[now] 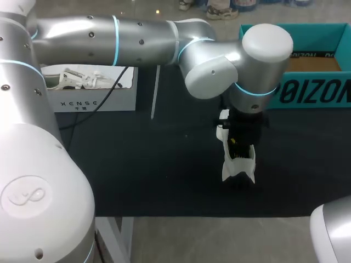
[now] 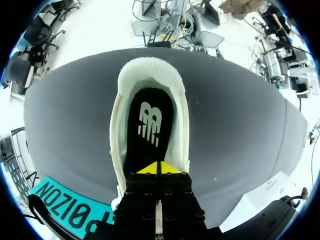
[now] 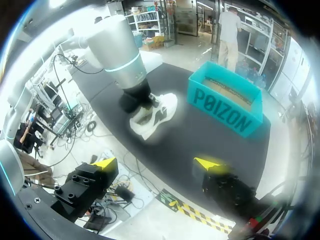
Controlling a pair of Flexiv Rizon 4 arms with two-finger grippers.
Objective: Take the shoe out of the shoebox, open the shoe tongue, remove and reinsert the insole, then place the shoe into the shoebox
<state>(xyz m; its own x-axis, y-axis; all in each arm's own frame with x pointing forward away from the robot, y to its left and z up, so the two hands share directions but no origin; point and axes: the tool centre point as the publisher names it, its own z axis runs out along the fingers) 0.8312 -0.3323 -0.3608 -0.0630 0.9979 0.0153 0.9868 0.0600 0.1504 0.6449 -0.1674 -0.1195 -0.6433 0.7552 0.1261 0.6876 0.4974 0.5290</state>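
- The teal shoebox (image 1: pixel 307 90) stands open at the far right of the black mat (image 1: pixel 164 164), and I can see its brown floor.
- The shoe (image 1: pixel 237 164) is out of the box, on the mat in front of it and apart from it. It is white, with its opening facing up.
- The insole (image 2: pixel 150 130) is black with a pale logo and lies inside the shoe, ringed by the knitted white collar.
- My left arm (image 1: pixel 137 35) reaches in from the left, past the middle, and hangs straight over the shoe, covering most of it in the head view.
- A white box (image 1: pixel 90 101) holding pale bits sits at the far left, well away from the shoe.
- My left gripper (image 2: pixel 159 169) is at the shoe's opening with its yellow tips pressed together. I cannot tell whether they nip it.
- My right gripper (image 3: pixel 156 163) hangs off the near edge of the table with its fingers spread wide and nothing between them.
- Only the left wrist view shows the insole clearly. Only the right wrist view shows the shoe's side, with its dark logo.
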